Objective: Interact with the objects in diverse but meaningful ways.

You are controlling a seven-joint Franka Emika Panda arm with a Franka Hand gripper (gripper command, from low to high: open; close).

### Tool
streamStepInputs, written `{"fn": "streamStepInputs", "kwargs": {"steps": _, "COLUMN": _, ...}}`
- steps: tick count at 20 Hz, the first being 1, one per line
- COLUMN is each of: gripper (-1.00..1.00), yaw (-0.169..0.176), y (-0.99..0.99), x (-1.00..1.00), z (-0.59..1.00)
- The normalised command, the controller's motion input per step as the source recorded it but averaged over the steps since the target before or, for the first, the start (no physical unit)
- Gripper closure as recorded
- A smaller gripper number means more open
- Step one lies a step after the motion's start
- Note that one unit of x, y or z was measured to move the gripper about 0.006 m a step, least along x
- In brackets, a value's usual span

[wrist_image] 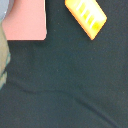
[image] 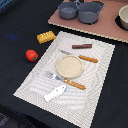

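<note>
Ridged yellow bread block (image: 46, 36) on the dark bench (image: 15, 60) just off the placemat's (image: 95, 75) far-left corner, red tomato (image: 31, 55) nearer. Sausage (image: 82, 46) and white fish (image: 55, 92) lie on the placemat, far and near of the plate (image: 69, 66). Hand not visible; state can't tell.

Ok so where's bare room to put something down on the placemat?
Free: the placemat strip between the tomato and fish, and its edge on the exterior view's right. Crowded: around the plate, with fork, knife and sausage.
</note>
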Motion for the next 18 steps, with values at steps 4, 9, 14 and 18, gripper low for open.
{"fn": "streamStepInputs", "kwargs": {"steps": 4, "gripper": -1.0, "yaw": 0.0, "y": -0.4, "x": 0.0, "z": -0.13}}
{"fn": "streamStepInputs", "kwargs": {"steps": 9, "gripper": -1.0, "yaw": -0.009, "y": -0.63, "x": 0.17, "z": -0.18}}
{"fn": "streamStepInputs", "kwargs": {"steps": 14, "gripper": -1.0, "yaw": 0.0, "y": -0.73, "x": 0.23, "z": -0.13}}
{"fn": "streamStepInputs", "kwargs": {"steps": 18, "gripper": -1.0, "yaw": -0.002, "y": -0.77, "x": 0.19, "z": -0.27}}
